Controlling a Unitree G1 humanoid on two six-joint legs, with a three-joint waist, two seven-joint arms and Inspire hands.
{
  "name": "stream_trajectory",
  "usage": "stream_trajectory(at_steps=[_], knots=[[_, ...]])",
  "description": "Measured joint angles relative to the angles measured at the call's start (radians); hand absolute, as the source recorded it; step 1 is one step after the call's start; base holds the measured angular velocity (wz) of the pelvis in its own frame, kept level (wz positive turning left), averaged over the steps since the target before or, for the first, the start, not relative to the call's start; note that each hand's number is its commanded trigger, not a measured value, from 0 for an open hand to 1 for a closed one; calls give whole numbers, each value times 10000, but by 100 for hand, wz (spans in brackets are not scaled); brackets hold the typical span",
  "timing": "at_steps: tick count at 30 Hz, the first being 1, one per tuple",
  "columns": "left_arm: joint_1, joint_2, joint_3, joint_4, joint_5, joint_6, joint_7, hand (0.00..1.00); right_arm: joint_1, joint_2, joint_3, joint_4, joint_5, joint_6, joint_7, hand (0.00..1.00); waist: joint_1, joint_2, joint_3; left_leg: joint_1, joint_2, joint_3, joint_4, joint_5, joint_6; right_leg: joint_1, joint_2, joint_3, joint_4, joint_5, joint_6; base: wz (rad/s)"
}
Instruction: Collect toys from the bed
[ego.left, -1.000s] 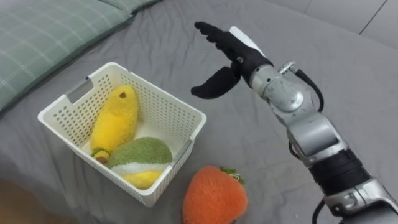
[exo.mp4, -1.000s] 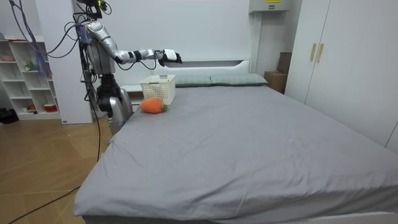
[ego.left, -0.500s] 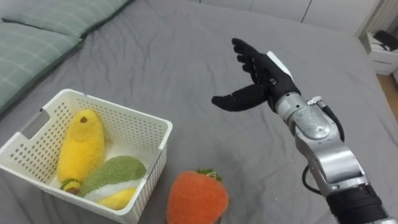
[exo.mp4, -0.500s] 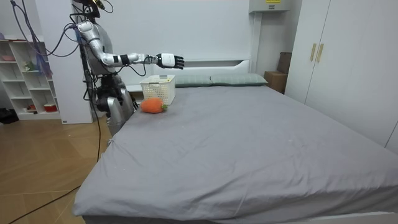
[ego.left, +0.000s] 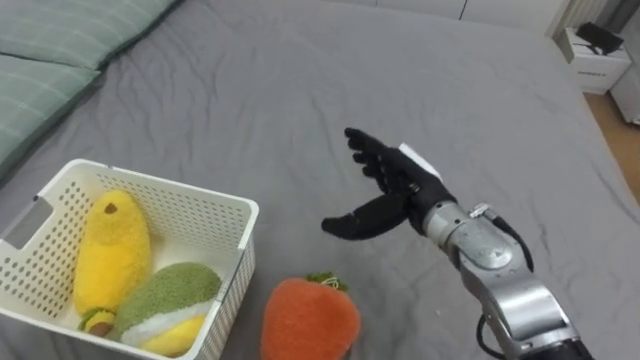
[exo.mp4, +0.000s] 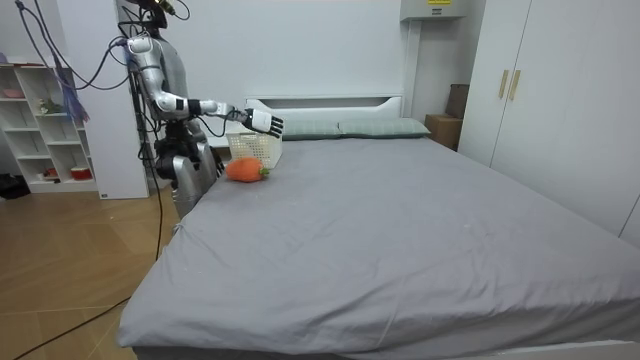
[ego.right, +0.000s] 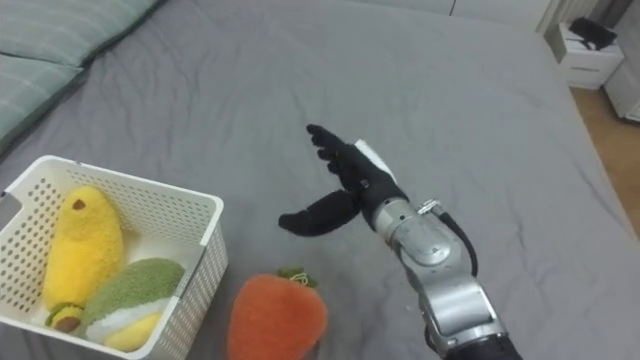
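Right hand (ego.left: 403, 190) lower, spread, well apart from basket rim (ego.left: 160, 184)

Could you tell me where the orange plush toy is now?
Low in the eye views, the orange plush toy lies on the grey bed, right of the white plastic basket, near the right hand.

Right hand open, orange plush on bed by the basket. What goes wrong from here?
The orange plush lies close to the basket wall; the right hand reaching in may shove the basket. The plush looks round and bulky; the open fingers may roll it off. Yellow toy and green toy crowd the basket; it may perch high.
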Motion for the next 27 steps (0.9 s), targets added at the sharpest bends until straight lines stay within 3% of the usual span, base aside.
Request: stream_trajectory(at_steps=[4, 9, 15, 27], knots=[[14, -5, 22, 180, 0, -24, -9, 0, 406, 160, 410, 301, -458, 172, 954, 0, 145, -42, 23, -67, 0, -29, -57, -5, -5, -97, 9, 4, -7, 0, 0, -3], [12, -66, 16, 171, 2, -25, -11, 0, 409, 221, 592, 850, -725, 240, 1835, 0, 353, -66, 68, -105, 7, -28, -63, -6, -6, -138, 13, -10, -13, 3, -5, -1], [3, -64, 28, 166, 5, -17, -11, 0, 409, 287, 834, 849, -1077, 592, 2813, 0, 571, -131, 111, -122, 8, -11, -88, -8, -7, -153, 13, -50, -17, 3, -4, 0], [22, -29, 17, 174, 0, 11, -3, 0, 382, 430, 1189, 1639, -3496, 606, 3319, 0, 611, -241, 64, -105, 7, -34, -90, -9, -6, -115, 19, 32, -2, 3, -5, 0]])
